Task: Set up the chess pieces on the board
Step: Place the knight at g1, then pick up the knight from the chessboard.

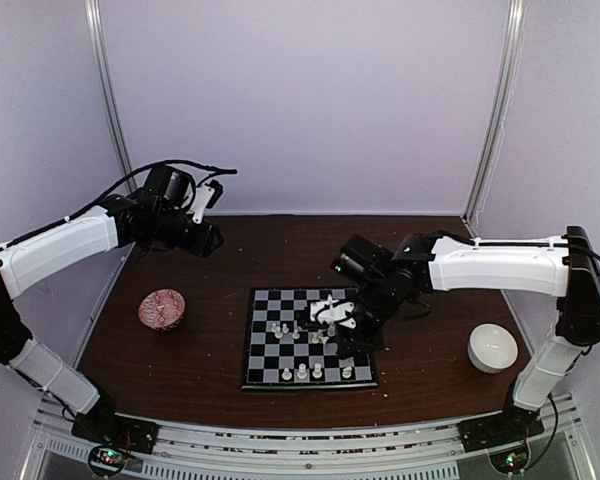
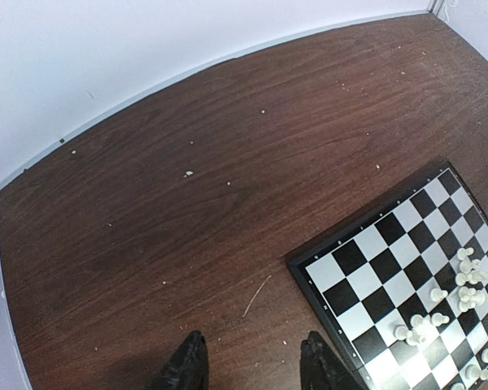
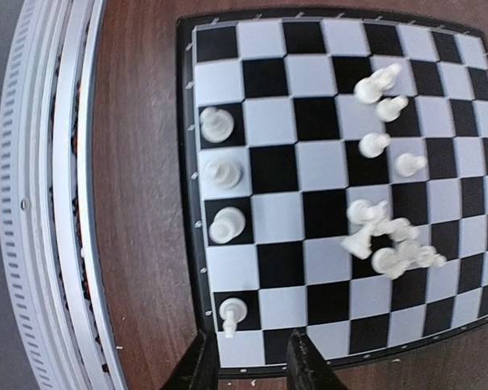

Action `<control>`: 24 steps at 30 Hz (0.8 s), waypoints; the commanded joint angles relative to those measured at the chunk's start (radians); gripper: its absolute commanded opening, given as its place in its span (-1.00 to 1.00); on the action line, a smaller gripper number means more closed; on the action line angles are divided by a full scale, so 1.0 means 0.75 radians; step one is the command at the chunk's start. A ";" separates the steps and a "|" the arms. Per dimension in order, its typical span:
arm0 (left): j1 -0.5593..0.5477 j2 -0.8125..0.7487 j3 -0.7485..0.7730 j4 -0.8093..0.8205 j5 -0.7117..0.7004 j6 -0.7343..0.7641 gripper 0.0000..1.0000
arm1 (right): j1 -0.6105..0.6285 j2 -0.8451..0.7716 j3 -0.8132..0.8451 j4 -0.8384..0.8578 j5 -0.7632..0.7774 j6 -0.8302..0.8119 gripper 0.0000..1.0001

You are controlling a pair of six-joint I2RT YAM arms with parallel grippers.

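The black-and-white board (image 1: 263, 352) lies at the table's middle front. Three white chess pieces (image 3: 224, 171) stand along its near row, and a fourth (image 3: 231, 313) stands one square in from the right corner. Several more lie jumbled mid-board (image 3: 386, 244) (image 1: 320, 334). My right gripper (image 3: 252, 366) hovers open and empty over the board's near right corner, its fingers (image 3: 305, 361) either side of the edge squares; in the top view it (image 1: 345, 328) is above the board's right half. My left gripper (image 2: 252, 367) is open and empty, raised over bare table at the back left (image 1: 208, 222), with the board's corner (image 2: 374, 260) to its right.
A red patterned bowl (image 1: 161, 308) sits left of the board and a white bowl (image 1: 492, 347) sits at the right. Pale crumbs (image 2: 188, 173) are scattered on the brown table. A metal rail (image 3: 53, 203) runs along the near edge.
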 commanded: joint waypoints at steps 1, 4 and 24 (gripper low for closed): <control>0.001 -0.011 0.034 0.024 -0.013 0.014 -0.21 | -0.097 0.021 0.140 -0.005 -0.011 0.108 -0.42; 0.001 -0.014 0.032 0.024 -0.015 0.013 -0.21 | -0.155 0.114 0.229 -0.011 0.002 0.167 -0.45; 0.001 -0.014 0.036 0.022 0.011 0.012 -0.20 | -0.188 0.482 0.452 -0.105 0.041 0.286 -0.40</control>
